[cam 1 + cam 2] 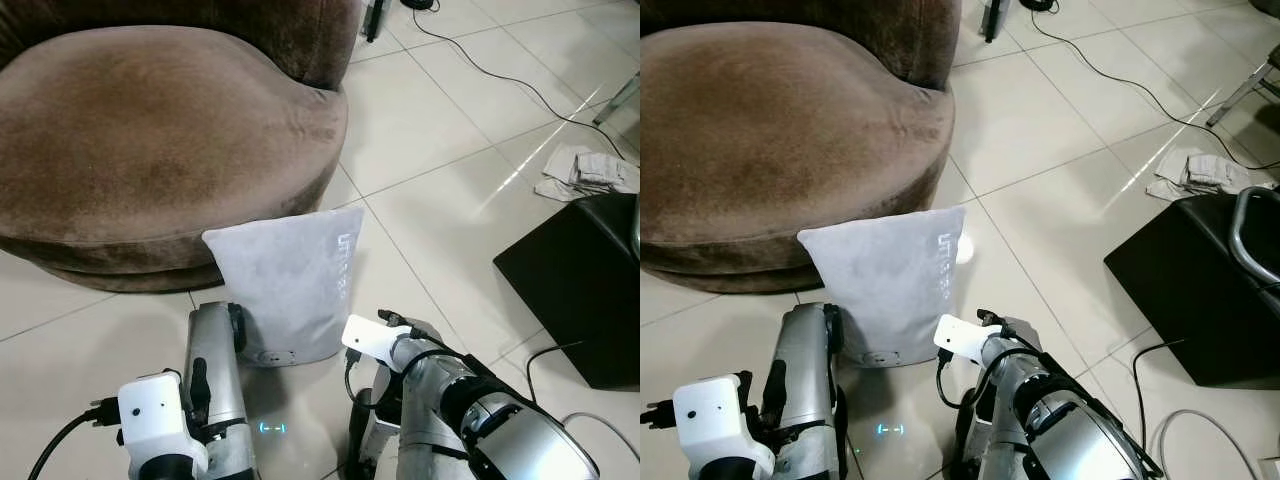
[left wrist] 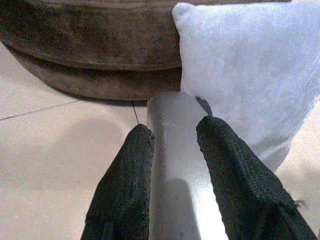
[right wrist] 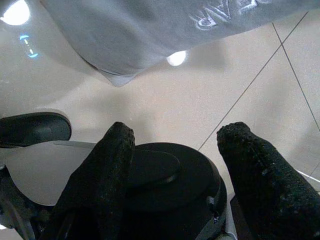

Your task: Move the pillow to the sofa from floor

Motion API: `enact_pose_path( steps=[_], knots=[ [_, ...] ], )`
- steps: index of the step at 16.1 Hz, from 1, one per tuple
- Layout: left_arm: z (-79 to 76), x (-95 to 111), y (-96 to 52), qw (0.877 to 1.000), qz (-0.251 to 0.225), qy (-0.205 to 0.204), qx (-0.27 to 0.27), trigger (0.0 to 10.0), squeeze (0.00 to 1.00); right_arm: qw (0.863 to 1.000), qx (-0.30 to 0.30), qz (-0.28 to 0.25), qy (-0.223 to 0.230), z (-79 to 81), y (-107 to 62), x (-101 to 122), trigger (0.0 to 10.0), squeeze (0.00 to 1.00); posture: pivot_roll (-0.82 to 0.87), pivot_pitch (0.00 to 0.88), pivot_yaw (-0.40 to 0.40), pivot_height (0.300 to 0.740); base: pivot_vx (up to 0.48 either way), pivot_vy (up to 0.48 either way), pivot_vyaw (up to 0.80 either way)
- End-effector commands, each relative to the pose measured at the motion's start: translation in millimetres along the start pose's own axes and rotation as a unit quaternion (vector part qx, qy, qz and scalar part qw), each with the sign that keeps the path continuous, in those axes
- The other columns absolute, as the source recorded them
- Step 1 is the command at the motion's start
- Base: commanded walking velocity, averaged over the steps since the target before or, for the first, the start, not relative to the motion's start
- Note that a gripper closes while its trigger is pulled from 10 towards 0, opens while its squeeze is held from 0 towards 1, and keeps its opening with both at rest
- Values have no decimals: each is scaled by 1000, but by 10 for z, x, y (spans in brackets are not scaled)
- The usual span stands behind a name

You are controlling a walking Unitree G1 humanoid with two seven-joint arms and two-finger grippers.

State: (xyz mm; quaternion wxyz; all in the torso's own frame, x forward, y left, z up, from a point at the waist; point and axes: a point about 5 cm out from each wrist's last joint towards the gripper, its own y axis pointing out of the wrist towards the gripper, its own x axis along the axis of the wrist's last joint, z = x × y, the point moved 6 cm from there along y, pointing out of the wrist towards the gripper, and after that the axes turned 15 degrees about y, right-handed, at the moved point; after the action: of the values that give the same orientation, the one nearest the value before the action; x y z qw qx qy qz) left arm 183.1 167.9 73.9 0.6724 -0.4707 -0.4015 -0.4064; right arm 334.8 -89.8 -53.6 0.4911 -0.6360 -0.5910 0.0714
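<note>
Left wrist view: pillow (image 2: 250,75) just beyond pincer (image 2: 175,137)

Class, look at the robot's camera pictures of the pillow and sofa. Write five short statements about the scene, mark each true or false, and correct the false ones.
1. The grey pillow stands on the tiled floor, leaning against the brown sofa. True.
2. The pillow already lies on the sofa seat. False: it is on the floor at the sofa's base.
3. The right gripper has its fingers apart with nothing between them. True.
4. The left gripper is clamped on a pillow corner. False: its fingers stand apart, short of the pillow.
5. A black box stands on the floor to the robot's left. False: it is on the robot's right.
</note>
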Motion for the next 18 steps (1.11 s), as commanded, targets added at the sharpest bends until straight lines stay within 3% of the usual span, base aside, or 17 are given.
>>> enact_pose_path(
  steps=[1,3,4,5,6,7,8,9,10,11,12,14,17,18],
  knots=[
    [0,-26,-5,1000,8,1,4,10000,0,999,3,46,-2,6,-28,-318,10000,0,306,293,-171,485,0,0,0],
    [8,-66,14,1000,13,2,6,10000,0,999,4,45,-2,8,-26,-305,10000,0,303,291,-168,485,0,0,0],
    [61,-391,337,995,49,81,18,10000,0,999,1,40,3,-7,-23,-276,10000,0,284,291,-164,485,0,0,0],
    [73,-422,372,994,53,89,20,10000,0,999,1,40,3,-8,-23,-273,10000,0,284,291,-164,485,0,0,0],
    [89,-1139,804,980,173,99,-6,10000,0,999,2,39,3,-5,-22,-267,10000,0,270,293,-171,485,0,0,0],
    [144,-1389,929,970,225,93,-8,10000,0,999,2,39,3,-3,-22,-265,10000,0,270,293,-171,485,0,0,0],
    [285,-1493,1082,966,224,122,-42,10000,0,999,4,37,-1,0,-22,-262,10000,0,209,283,-183,485,0,0,0],
    [619,-1843,945,932,300,200,-35,10000,0,999,4,39,-6,-8,-24,-280,10000,0,209,283,-183,485,0,0,0],
    [684,-1937,850,924,320,206,-24,10000,0,999,3,39,-7,-10,-26,-291,10000,0,179,276,-178,485,0,0,0],
    [619,-1909,855,934,308,178,-18,10000,0,999,3,39,-5,-11,-27,-298,10000,0,181,280,-184,485,0,0,0],
    [428,-1893,893,939,289,183,-42,10000,0,999,4,41,-7,-2,-29,-315,10000,0,181,280,-184,485,0,0,0],
    [281,-1850,979,945,269,176,-59,10000,0,999,7,40,-11,6,-30,-319,10000,0,176,278,-190,485,0,0,0],
    [-93,-1568,1089,969,180,140,-98,10000,0,999,10,36,-11,47,-25,-289,10000,0,180,274,-189,485,0,0,0],
    [-123,-1552,1091,970,174,136,-101,10000,0,999,10,36,-11,50,-25,-289,10000,0,188,271,-188,485,0,0,0]
  ],
)
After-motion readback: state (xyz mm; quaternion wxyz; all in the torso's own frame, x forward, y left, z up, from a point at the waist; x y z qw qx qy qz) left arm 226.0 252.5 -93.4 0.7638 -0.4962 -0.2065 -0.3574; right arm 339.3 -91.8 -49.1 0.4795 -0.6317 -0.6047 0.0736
